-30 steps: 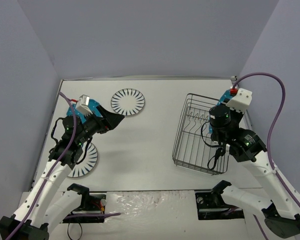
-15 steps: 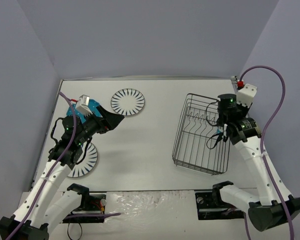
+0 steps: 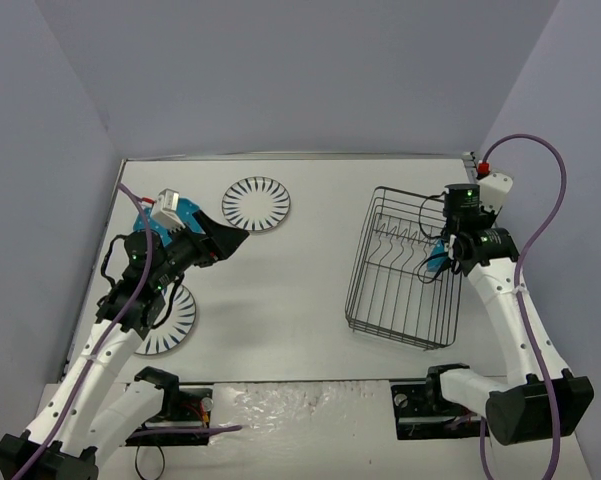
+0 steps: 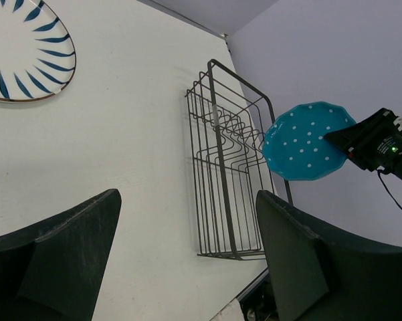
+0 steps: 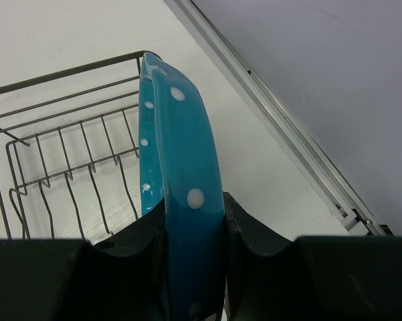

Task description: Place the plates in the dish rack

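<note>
My right gripper (image 5: 190, 221) is shut on a teal-blue plate with white dots (image 5: 180, 167), held on edge over the right side of the black wire dish rack (image 5: 67, 72). From above, a sliver of that plate (image 3: 435, 262) shows under the right gripper (image 3: 448, 255), inside the rack's (image 3: 361, 262) right rim. The left wrist view shows the plate's face (image 4: 306, 140) beside the rack (image 4: 217, 127). My left gripper (image 3: 235, 238) hangs open and empty over the table. One striped plate (image 3: 256, 203) lies at the back. Another (image 3: 172, 322) lies partly under my left arm.
The striped plate at the back (image 4: 20, 53) lies beyond my open left gripper (image 4: 187, 200). The table's right edge rail (image 5: 287, 127) runs close behind the held plate. Walls close in the table on three sides.
My right wrist has come down and shifted a little back and to the right, taking the teal plate with it. The left arm has not moved.
</note>
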You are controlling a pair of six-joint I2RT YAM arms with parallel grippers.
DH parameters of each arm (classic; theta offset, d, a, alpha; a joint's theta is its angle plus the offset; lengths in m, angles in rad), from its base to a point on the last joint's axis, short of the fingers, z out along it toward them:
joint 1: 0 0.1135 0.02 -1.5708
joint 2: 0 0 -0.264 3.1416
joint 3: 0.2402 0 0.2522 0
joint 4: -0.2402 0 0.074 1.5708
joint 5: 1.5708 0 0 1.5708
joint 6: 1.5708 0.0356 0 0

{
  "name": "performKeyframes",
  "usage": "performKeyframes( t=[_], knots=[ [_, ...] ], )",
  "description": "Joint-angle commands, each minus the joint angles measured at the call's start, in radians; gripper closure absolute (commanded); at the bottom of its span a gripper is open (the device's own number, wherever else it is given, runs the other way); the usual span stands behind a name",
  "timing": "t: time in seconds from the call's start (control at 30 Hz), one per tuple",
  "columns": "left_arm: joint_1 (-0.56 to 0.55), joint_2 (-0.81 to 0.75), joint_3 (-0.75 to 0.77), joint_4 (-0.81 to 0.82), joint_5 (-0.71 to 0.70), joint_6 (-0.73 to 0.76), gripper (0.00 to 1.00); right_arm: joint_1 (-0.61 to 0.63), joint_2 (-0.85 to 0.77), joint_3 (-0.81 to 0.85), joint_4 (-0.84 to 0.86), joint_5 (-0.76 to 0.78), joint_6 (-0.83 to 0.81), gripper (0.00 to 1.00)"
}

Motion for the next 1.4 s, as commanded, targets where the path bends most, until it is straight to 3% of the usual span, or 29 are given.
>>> performKeyframes(
  t=[0.0,0.33,0.73,1.37],
  knots=[
    [0.002,-0.004,0.076,0.041,0.016,0.017,0.22,-0.012,-0.008,0.043,0.144,0.073,-0.024,1.0],
    [0.002,-0.004,0.079,0.03,0.014,0.017,0.22,-0.012,0.015,0.076,0.135,0.107,-0.054,1.0],
    [0.002,-0.002,0.11,-0.04,0.016,0.043,0.22,-0.104,0.004,0.077,0.147,-0.02,-0.07,1.0],
    [0.002,-0.005,0.116,-0.062,0.01,0.043,0.22,-0.105,0.038,0.053,0.154,-0.089,-0.099,1.0]
  ],
)
